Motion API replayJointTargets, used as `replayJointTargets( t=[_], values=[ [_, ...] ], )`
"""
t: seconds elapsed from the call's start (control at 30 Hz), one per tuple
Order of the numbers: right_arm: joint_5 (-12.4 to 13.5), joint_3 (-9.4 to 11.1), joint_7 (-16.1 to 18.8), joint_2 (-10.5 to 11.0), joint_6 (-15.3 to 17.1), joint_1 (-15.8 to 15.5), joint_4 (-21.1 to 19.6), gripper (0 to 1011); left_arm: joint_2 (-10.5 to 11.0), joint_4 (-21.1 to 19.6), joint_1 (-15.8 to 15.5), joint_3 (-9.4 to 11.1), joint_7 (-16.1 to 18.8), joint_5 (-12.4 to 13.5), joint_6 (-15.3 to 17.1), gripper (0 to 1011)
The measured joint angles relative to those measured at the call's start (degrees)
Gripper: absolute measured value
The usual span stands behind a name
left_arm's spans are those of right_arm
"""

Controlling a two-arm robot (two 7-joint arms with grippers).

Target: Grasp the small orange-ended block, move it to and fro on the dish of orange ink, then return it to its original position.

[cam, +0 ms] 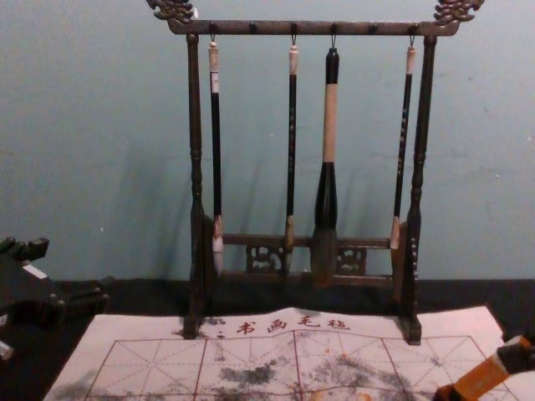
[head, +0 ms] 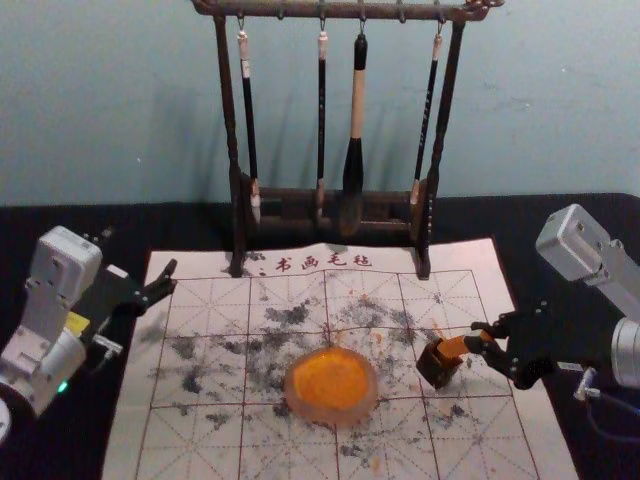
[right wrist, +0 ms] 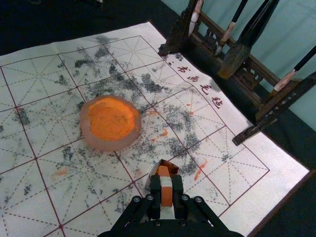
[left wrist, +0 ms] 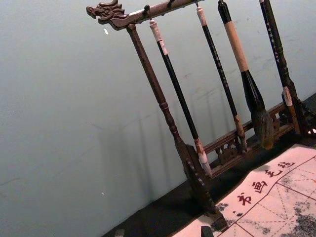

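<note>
Right gripper (head: 478, 338): between 2 and 3 o'clock from the dish; its black fingers pinch the block from two sides.
Block (head: 455, 346): smooth bar with straight edges, orange at both ends and with white band around the middle; it slants between those fingers, near 2 to 3 o'clock from the dish, lower end at the mouth of the box.
Box (head: 434, 371): small, dark and angular, near 3 o'clock; how deep the block enters, one cannot tell.
Dish (head: 340, 418): round, with thick, cloudy pinkish rim; it contains bright orange ink (head: 331, 380), of uneven surface.
Mat (head: 195, 435): pale cloth under dish and box, with red grid, dashed lines, grey-black smudges and few orange marks.
Rack (cam: 309, 27): carved dark wood at 12 o'clock, holding four hanging brushes (cam: 330, 125).
Left gripper (head: 168, 280): idle at 10 o'clock from the dish, fingers spread.
</note>
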Motion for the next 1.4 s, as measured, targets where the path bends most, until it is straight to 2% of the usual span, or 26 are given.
replayJointTargets(
  t=[0.8, 1.4],
  values=[
    [0.1, -1.8, 0.2, -1.5, -0.2, 1.9, 3.5, 118, 0.0, 0.0, 0.0, 0.0, 0.0, 0.0, 0.0, 1001],
    [-1.3, -3.5, 1.1, -2.6, 0.1, 3.6, 5.9, 119, 0.0, 0.0, 0.0, 0.0, 0.0, 0.0, 0.0, 1001]
  ],
)
